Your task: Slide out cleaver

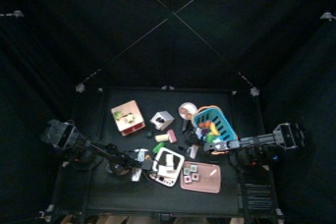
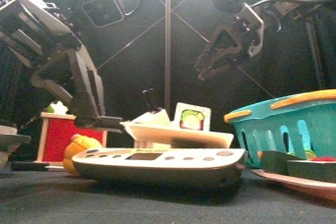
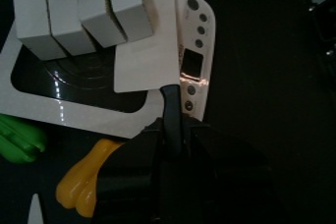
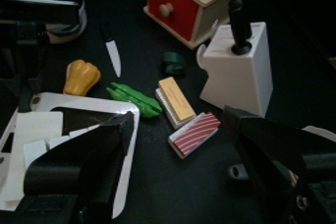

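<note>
The cleaver (image 3: 195,49) is a broad white blade with a black handle (image 3: 174,118). It is held tilted above a white board (image 3: 79,90) that carries grey blocks (image 3: 82,17). My left gripper (image 3: 174,157) reaches in from the table's left (image 1: 140,168) and is shut on the cleaver's handle. My right gripper (image 4: 178,159) hangs above the table's right half (image 1: 217,147), raised high in the front view (image 2: 221,59). Its jaws stand wide open with nothing between them.
A white knife block (image 4: 243,63) and a tan box with a red drawer (image 1: 128,115) stand at the back. A teal basket (image 2: 282,130) sits at the right, a pink tray (image 1: 199,179) in front. A yellow squash (image 4: 82,76), green pieces (image 4: 132,100) and small food blocks (image 4: 195,135) lie around.
</note>
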You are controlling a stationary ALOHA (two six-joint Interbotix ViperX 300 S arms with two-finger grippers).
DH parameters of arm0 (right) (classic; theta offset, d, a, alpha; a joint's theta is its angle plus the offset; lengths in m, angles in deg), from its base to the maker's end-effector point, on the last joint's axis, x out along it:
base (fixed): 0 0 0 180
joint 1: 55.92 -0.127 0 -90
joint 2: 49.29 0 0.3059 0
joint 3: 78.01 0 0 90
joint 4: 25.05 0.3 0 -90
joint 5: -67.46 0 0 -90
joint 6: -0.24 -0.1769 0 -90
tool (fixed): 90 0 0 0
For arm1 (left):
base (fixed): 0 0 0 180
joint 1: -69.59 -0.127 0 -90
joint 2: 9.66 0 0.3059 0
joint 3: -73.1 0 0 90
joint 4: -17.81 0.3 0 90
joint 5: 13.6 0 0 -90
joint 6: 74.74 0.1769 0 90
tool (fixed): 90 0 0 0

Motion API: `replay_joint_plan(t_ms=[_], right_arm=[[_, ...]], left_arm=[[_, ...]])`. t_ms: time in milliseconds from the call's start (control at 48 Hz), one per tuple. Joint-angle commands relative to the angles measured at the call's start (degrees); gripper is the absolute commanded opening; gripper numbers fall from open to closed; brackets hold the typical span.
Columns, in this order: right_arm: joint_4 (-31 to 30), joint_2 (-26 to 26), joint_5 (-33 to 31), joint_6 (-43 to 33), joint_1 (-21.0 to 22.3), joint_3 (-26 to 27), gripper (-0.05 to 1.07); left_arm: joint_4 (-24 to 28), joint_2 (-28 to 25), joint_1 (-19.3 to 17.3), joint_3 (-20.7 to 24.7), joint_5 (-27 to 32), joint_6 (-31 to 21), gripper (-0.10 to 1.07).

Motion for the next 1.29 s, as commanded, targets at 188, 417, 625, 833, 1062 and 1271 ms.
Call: replay_joint_plan(t_ms=[188, 417, 625, 833, 1062, 1271], right_arm=[[-0.1, 0.4, 0.1, -0.1, 0.5, 1.1, 1.01], [-0.1, 0.1, 0.1, 0.0, 0.4, 1.3, 1.01], [-0.1, -0.4, 0.1, 0.0, 0.7, 1.8, 1.01], [-0.1, -0.7, 0.4, 0.0, 0.8, 1.9, 1.01], [-0.1, -0.7, 0.4, 0.0, 0.8, 1.9, 1.01], [-0.1, -0.8, 0.4, 0.0, 0.8, 1.9, 1.01]], left_arm=[[-3.1, 3.2, 0.2, -1.7, -1.8, 0.0, 0.56], [-4.1, 4.6, 1.0, -3.2, -1.8, -0.1, 0.56], [-5.9, 6.9, 1.0, -4.0, -1.8, 0.0, 0.56], [-6.0, 7.2, 1.0, -4.0, -1.8, 0.0, 0.56], [-6.0, 8.0, 1.0, -3.8, -1.8, 0.1, 0.56], [-6.0, 8.2, 1.0, -3.9, -1.9, 0.0, 0.56]])
